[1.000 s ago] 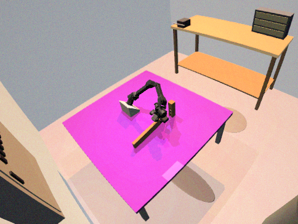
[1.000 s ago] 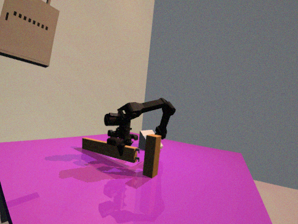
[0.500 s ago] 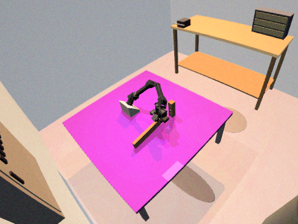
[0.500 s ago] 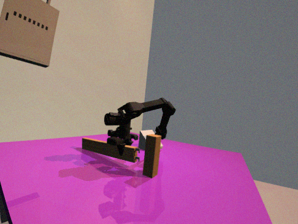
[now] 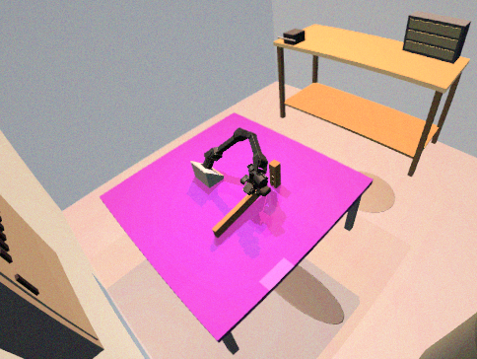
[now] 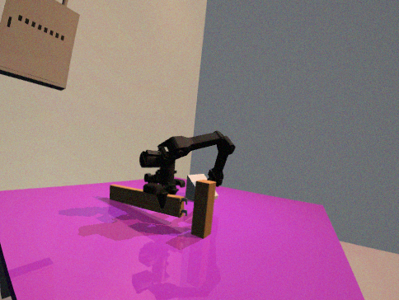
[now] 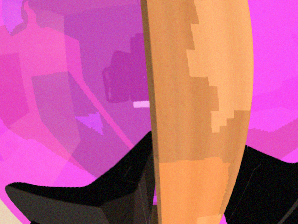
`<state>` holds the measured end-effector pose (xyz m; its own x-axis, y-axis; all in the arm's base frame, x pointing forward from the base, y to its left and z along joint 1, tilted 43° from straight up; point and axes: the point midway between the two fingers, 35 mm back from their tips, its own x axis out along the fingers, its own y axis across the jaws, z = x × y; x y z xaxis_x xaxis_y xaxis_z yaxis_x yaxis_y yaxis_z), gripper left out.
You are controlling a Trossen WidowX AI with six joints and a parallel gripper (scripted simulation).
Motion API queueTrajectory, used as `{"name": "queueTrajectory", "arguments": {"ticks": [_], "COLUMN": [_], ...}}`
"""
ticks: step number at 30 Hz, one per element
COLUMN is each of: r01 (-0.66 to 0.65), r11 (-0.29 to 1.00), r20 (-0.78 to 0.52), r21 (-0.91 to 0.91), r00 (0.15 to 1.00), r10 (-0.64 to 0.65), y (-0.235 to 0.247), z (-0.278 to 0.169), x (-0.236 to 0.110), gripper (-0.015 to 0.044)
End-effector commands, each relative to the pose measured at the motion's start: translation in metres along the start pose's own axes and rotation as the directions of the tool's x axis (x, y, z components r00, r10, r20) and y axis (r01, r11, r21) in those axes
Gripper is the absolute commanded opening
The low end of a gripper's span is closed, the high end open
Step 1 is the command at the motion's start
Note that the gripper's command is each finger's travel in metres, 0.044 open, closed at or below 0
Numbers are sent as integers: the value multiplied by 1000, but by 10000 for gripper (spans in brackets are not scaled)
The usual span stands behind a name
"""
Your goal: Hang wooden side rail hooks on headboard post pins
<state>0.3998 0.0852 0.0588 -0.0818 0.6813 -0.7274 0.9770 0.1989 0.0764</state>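
The wooden side rail [image 5: 236,215] [image 6: 140,199] [image 7: 200,96] is a long plank. Its far end rests on the magenta table [image 5: 163,232] [image 6: 268,247] and its near end is lifted. My gripper [image 5: 254,188] [image 6: 161,194] is shut on the rail near its hooked end. Two dark steel hooks [image 6: 183,206] on that end stand just short of the headboard post [image 5: 274,174] [image 6: 204,208], a short upright wooden block. I cannot see the post's slot or its pins. In the wrist view the rail runs up between my dark fingers.
A white wedge-shaped arm base [image 5: 206,174] [image 6: 194,184] sits on the table behind the post. A pale patch [image 5: 276,272] marks the table near its front edge. A wooden workbench [image 5: 370,54] with a drawer box [image 5: 436,35] stands far off.
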Motion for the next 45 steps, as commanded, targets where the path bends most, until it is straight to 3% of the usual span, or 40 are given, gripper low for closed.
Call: {"name": "queueTrajectory", "arguments": {"ticks": [1,45], "r01": [-20,-21], "r11": [1000,1000], "r20": [5,5], "r21": [-5,-6], "r00": [1000,1000], "r10": [20,21], "y": [4,9], "z": [1,-4], "x": [-8,-7], "gripper": [0,0]}}
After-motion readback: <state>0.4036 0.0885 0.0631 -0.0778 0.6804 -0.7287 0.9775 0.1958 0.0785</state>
